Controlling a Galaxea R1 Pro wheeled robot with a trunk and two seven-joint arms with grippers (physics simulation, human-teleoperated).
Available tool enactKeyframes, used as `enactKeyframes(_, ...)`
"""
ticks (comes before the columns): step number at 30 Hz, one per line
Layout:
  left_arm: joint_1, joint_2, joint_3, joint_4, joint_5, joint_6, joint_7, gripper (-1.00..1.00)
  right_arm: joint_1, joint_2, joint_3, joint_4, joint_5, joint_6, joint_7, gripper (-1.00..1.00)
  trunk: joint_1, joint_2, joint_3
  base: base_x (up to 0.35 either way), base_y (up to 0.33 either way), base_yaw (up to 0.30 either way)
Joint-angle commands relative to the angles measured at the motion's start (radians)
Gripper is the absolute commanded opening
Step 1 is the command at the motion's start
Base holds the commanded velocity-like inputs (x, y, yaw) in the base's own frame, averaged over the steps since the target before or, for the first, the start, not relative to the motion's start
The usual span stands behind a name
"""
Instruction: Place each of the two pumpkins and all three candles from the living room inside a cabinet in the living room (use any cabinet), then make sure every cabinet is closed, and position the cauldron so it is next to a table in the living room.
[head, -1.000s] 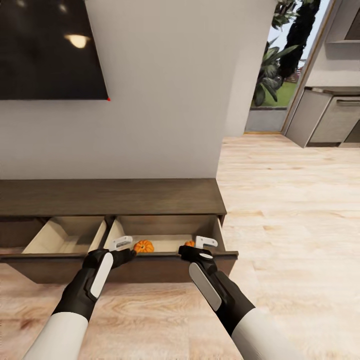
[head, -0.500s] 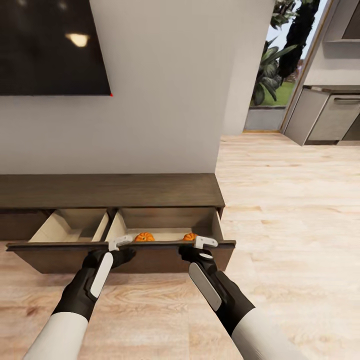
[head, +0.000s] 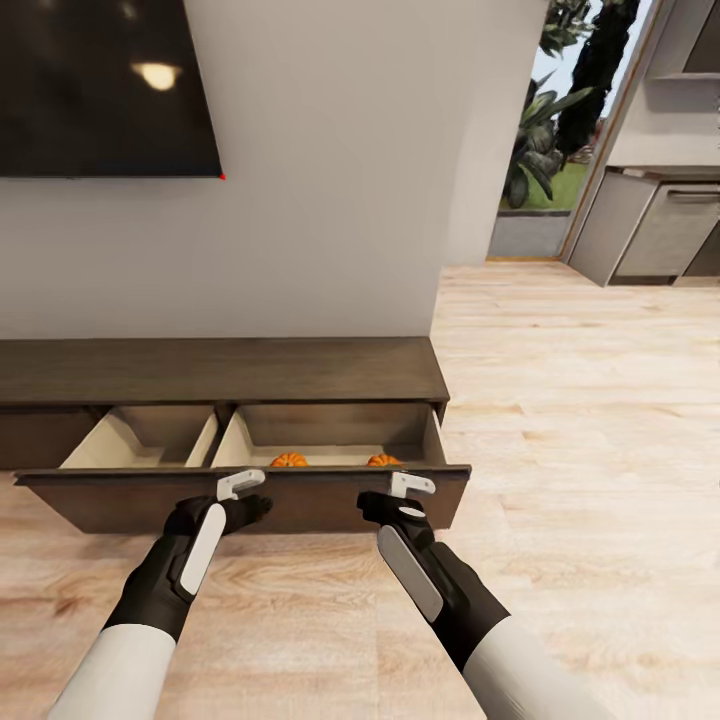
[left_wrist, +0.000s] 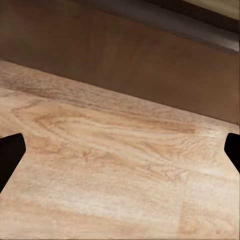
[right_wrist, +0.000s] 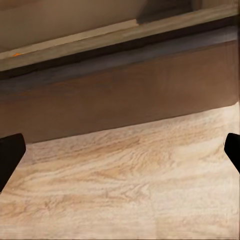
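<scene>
We see the two pumpkins inside the open drawer of the cabinet (head: 220, 368), both lying beyond our grippers, past the drawer front: one pumpkin (head: 289, 460) sits ahead of the left gripper (head: 243, 484) and a little toward the right one, and the other pumpkin (head: 382, 460) sits just ahead of the right gripper (head: 414, 485). Only their tops show above the drawer front (head: 300, 495). Both grippers sit right at that dark front panel, one toward each end of the right-hand compartment; whether they touch it we cannot tell. In both wrist views the dark fingertips sit at opposite edges, so each gripper is spread wide and holds nothing. Beneath our arms lies the pale wooden floor (head: 560, 420). Above the cabinet a dark screen (head: 100, 90) hangs on the white wall (head: 350, 180).
</scene>
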Motion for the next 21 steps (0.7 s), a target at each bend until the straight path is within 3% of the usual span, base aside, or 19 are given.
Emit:
enactKeyframes(1, -0.001, -0.001, 0.002, -0.001, 0.011, 0.004, 0.008, 1.00, -0.001, 0.000, 0.001, -0.001, -0.005, 0.004, -0.007, 1.00, 0.003, -0.008, -0.004, -0.098, 0.000, 0.000)
enactKeyframes(21, 0.000, 0.000, -0.006, 0.007, 0.006, -0.014, 0.002, 1.00, -0.001, 0.000, 0.000, 0.005, -0.006, 0.007, -0.007, 1.00, 0.080, -0.148, -0.067, -0.008, 0.000, 0.000)
